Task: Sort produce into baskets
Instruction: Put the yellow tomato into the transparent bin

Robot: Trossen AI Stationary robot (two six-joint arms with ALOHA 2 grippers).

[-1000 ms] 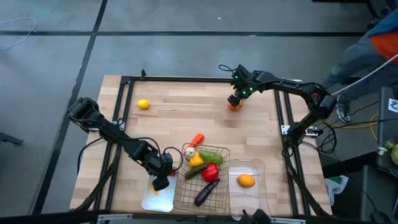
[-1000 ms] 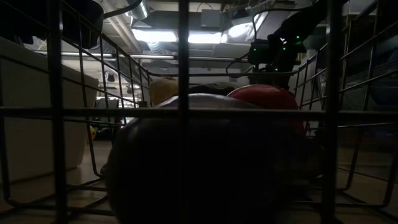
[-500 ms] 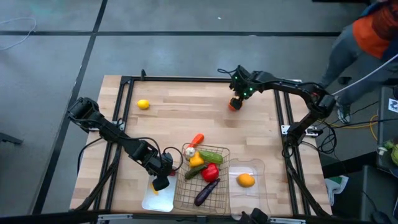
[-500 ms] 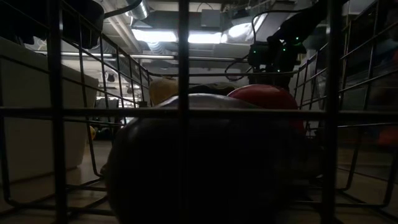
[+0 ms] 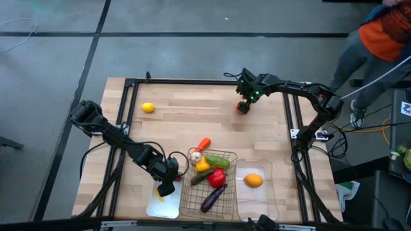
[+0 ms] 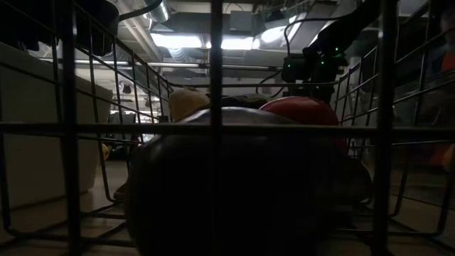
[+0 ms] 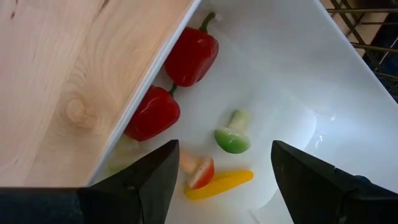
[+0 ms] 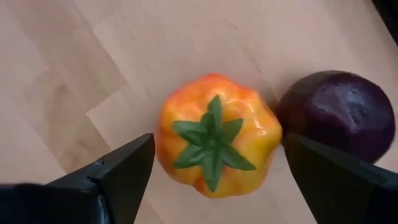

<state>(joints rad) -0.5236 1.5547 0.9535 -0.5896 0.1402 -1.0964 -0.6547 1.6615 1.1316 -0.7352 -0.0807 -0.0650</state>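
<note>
An orange-yellow tomato-like fruit (image 8: 214,142) with a green calyx sits upright on the wood at the table's far right, with a dark purple fruit (image 8: 336,115) beside it. My right gripper (image 8: 217,146) points down over it, open, one finger on either side; no contact shows. My left gripper (image 7: 224,149) hangs open over the white tray (image 7: 323,87) at the near left, holding nothing. In the tray lie two red peppers (image 7: 189,56), a green-and-white piece (image 7: 233,134) and small red and yellow pieces. A lemon (image 5: 148,108) lies at the far left.
The wire basket (image 5: 225,192) at the near middle holds a yellow pepper, a red pepper, a cucumber and an eggplant (image 5: 213,197). The clear bin (image 5: 266,199) to its right holds an orange (image 5: 255,181). A carrot (image 5: 203,144) lies just beyond the basket. A person (image 5: 379,38) stands past the far right corner.
My right gripper has rolled a little about the line it points along, staying open above the orange-yellow fruit. The person beyond the far right corner has shifted.
</note>
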